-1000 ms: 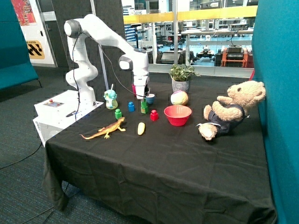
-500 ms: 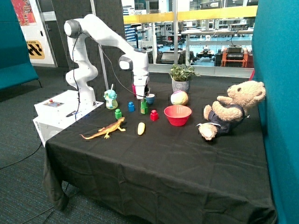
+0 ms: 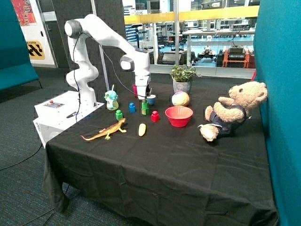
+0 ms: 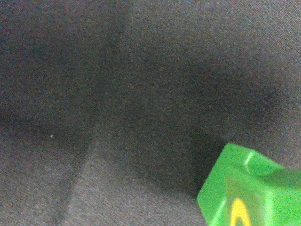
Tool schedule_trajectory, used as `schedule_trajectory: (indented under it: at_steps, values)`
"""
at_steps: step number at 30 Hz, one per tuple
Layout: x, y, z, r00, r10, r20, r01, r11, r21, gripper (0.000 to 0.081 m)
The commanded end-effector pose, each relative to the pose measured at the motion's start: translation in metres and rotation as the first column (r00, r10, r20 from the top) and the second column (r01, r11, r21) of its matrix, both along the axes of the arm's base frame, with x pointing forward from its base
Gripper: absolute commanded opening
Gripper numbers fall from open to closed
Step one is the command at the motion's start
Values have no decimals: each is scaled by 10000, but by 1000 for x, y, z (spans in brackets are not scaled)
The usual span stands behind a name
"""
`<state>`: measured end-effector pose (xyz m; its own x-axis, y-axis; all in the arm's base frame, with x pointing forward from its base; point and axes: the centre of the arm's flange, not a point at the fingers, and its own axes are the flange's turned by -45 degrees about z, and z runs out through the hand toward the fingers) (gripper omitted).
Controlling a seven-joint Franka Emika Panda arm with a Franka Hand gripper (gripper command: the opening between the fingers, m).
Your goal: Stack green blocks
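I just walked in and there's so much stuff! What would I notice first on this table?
Probably the big white robot arm, whose gripper sits right over a green block in the middle of the toys. Next comes the teddy bear sitting near the table's far edge, beside the red bowl. Near the front lies an orange toy lizard.

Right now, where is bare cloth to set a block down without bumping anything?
Free: the wide front of the black tablecloth, nearer the camera than the orange toy lizard and brown teddy bear. Crowded: around the gripper, where the green block stack, blue block, red block and red bowl cluster.
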<state>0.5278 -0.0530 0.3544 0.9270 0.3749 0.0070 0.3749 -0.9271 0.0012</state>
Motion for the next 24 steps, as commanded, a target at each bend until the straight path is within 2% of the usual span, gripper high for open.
schedule_trajectory:
  at_steps: [1,12,18,24]
  values:
    - [4,-3,4,10000,-26,-69,26,10000,-15,808]
    - [0,-7,4,10000,-26,-69,25,10000,-15,808]
    - [-13,-9,12,9997,226,-69,-226,9997,-15,808]
    - [-19,-17,18,9999,150,-69,-150,9999,-15,808]
